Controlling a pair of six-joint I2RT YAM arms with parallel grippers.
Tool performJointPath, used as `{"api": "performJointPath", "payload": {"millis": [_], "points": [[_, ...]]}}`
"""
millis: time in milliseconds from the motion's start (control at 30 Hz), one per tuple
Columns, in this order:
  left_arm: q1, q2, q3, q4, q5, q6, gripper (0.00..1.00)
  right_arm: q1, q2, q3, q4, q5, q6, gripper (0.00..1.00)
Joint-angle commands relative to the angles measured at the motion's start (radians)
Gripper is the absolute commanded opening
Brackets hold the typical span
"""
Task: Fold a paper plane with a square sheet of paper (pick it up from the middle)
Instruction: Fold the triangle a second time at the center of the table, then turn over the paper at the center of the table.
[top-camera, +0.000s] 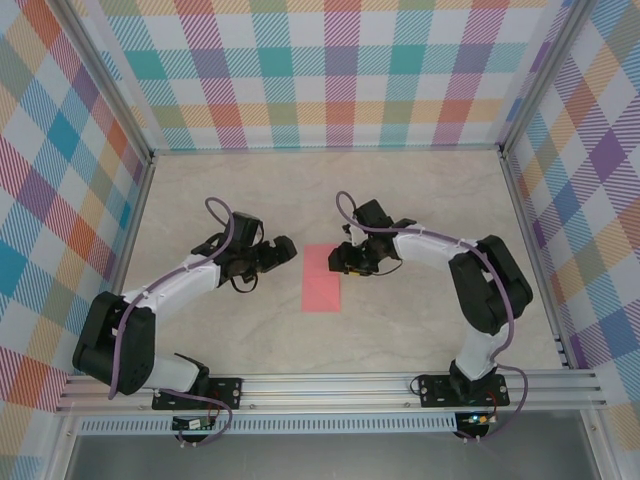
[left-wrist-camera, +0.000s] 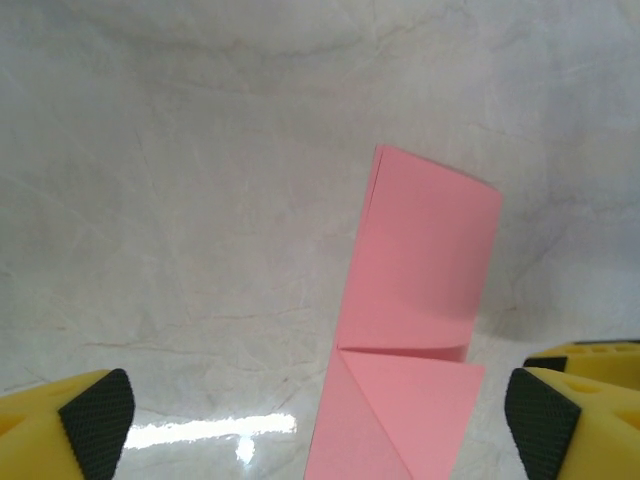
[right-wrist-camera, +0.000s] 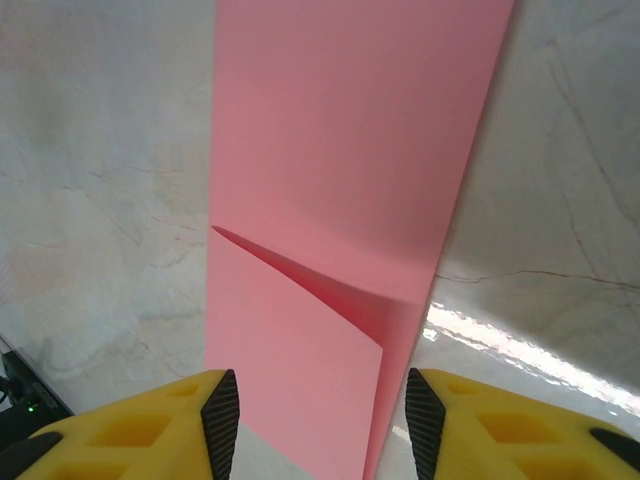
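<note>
The square sheet of paper (top-camera: 321, 277) lies flat on the table, folded into a narrow salmon-pink strip between the two arms. A triangular flap is folded over one end (left-wrist-camera: 415, 400), and a raised crease runs diagonally across it (right-wrist-camera: 330, 290). My left gripper (top-camera: 285, 250) sits just left of the strip's far end, its jaws wide open (left-wrist-camera: 318, 415) with nothing between the pads. My right gripper (top-camera: 345, 258) hovers at the strip's right side, jaws open (right-wrist-camera: 315, 420) and straddling the paper's width without pinching it.
The marble-patterned table (top-camera: 420, 200) is fenced by plaid walls (top-camera: 330, 70) on three sides. An aluminium rail (top-camera: 330, 385) carrying both arm bases runs along the near edge. Bare tabletop lies behind and in front of the paper.
</note>
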Motion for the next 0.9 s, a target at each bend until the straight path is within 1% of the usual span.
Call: {"api": "performJointPath", "payload": {"millis": [0,300,467,567,667,733,867], "points": [[0.005,-0.017,-0.042,0.052,0.090,-0.046,1.00,0.000,0.038,0.033,0.006,-0.062,-0.040,0.48],[0.002,0.011,-0.085,0.147,0.202,-0.117,1.00,0.001,0.091,0.045,0.007,-0.137,-0.072,0.37],[-0.006,0.024,-0.103,0.201,0.255,-0.142,0.99,0.001,0.103,0.045,0.015,-0.159,-0.073,0.34],[-0.019,0.029,-0.113,0.239,0.284,-0.157,0.99,0.000,0.100,0.042,0.025,-0.158,-0.066,0.26],[-0.042,0.043,-0.125,0.285,0.307,-0.178,0.96,-0.003,0.096,0.037,0.035,-0.143,-0.054,0.16],[-0.056,0.054,-0.132,0.315,0.317,-0.194,0.92,-0.007,0.094,0.033,0.042,-0.131,-0.045,0.10],[-0.090,0.095,-0.136,0.372,0.333,-0.220,0.81,-0.015,0.081,0.015,0.055,-0.102,-0.028,0.04]]}}
